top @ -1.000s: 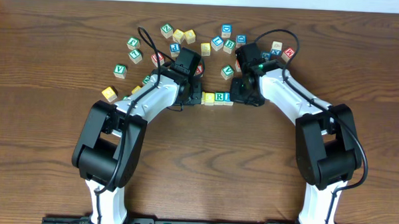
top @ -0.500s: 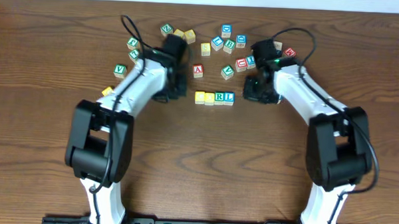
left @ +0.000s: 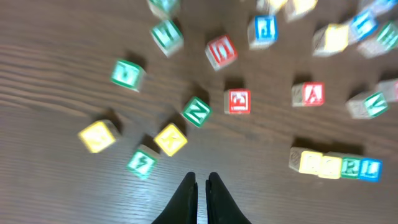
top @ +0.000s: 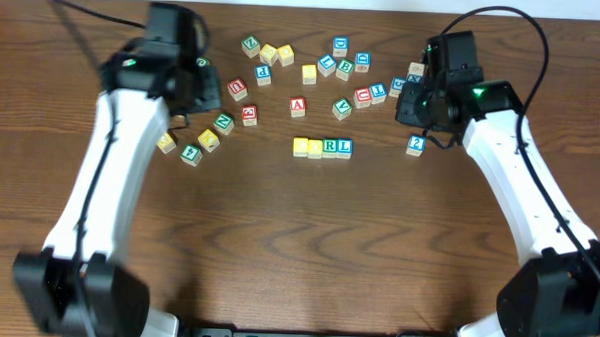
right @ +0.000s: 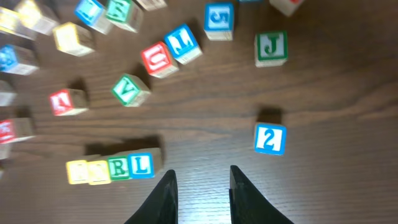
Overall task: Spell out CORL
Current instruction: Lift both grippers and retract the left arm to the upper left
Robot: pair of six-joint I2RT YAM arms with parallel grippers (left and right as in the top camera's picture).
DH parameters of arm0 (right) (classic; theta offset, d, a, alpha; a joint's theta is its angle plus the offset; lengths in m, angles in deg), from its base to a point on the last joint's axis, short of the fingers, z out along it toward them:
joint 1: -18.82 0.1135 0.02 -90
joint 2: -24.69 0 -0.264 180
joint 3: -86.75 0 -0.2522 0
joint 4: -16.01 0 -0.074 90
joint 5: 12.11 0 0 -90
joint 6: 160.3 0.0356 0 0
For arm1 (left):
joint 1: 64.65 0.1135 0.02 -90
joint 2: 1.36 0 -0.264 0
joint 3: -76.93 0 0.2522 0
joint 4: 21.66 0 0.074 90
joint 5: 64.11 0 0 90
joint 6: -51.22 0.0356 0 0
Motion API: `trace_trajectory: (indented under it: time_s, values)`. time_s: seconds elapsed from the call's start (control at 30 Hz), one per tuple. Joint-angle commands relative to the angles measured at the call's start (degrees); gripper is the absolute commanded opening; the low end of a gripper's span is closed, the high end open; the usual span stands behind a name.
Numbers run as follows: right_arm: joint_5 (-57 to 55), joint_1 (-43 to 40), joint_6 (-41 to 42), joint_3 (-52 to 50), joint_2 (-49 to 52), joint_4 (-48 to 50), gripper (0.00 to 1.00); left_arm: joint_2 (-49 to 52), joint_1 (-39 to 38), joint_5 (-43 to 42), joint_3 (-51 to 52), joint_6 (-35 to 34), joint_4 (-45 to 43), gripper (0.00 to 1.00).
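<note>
**Overhead.** The CORL row (top: 323,146) sits mid-worktop (top: 297,258): four cubes touching in a line, two yellow, then a green R, then a blue L. The left arm (top: 110,172) and right arm (top: 510,166) are both well apart from it, and their jaws are hidden under the wrists. The spelling looks finished. The likely hazard is a careless sweep across the centre. It could clip the row or push the nearby red A cube (top: 298,105) or green V cube (top: 342,107) into it.

**Left wrist.** This view shows what the overhead cannot: the left gripper (left: 200,186) is closed on nothing, over bare wood. The row lies off to the lower right, blurred.

**Right wrist.** The right gripper (right: 202,186) has its jaws parted and empty, and the blue 2 cube (right: 270,139) is near it. The R and L read clearly here, but the yellow faces are washed out. No view confirms C and O, so a wrong or turned face could go unnoticed.
</note>
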Motion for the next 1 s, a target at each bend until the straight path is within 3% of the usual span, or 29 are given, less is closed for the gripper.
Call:
trace_trajectory:
  time_s: [0.0,0.53,0.97]
  values:
    - [3.06,0.61,-1.01,1.07,-0.92,0.7,0.22,-4.07,2.01,0.9,-1.46,1.68,0.35,0.08]
    - [3.82,13.97,4.46,1.07,9.73,15.87,0.18,-7.32,4.11,0.98,-1.22,1.81,0.57,0.08]
    - [3.45,17.38,4.35,1.07,15.56,19.85,0.18,-7.32,4.11,0.96,0.31,1.77,0.55,0.08]
